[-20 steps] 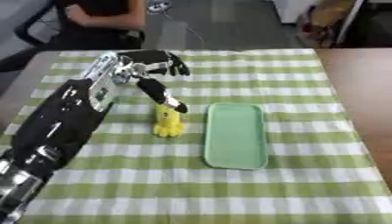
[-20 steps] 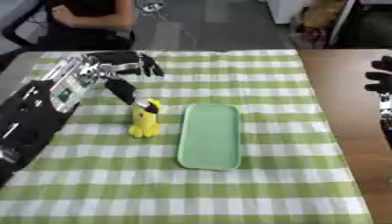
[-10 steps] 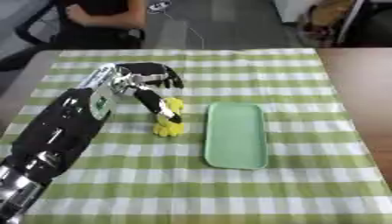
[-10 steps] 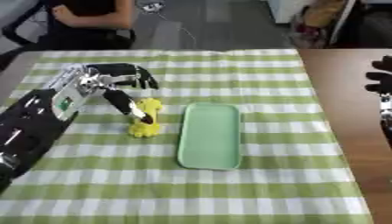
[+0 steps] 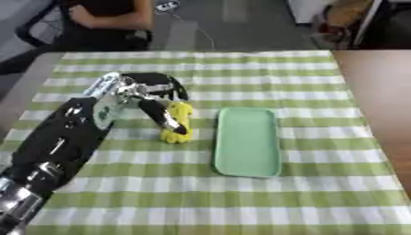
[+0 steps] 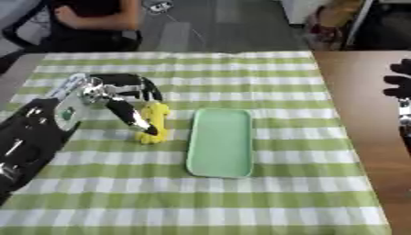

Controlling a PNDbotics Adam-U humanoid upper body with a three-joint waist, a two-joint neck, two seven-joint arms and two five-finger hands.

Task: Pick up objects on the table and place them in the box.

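The robot's left hand (image 5: pixel 152 98) curls its fingers and thumb around a small yellow toy (image 5: pixel 177 123) on the green-checked bench (image 5: pixel 241 193), just left of the pale green shallow tray (image 5: pixel 247 142), apparently gripping it for lifting.

The right hand (image 6: pixel 399 85) idles, fingers spread, at the right edge.

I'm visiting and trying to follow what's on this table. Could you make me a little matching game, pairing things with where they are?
Things:
1. yellow toy
2. green tray
3. left hand
4. right hand

Places:
A. at the right edge, off the checked cloth
B. lying flat and bare, right of the toy
C. fingers curled around the toy
D. on the cloth, beside the tray's left side

Pairs: 1-D, 2-B, 3-C, 4-A
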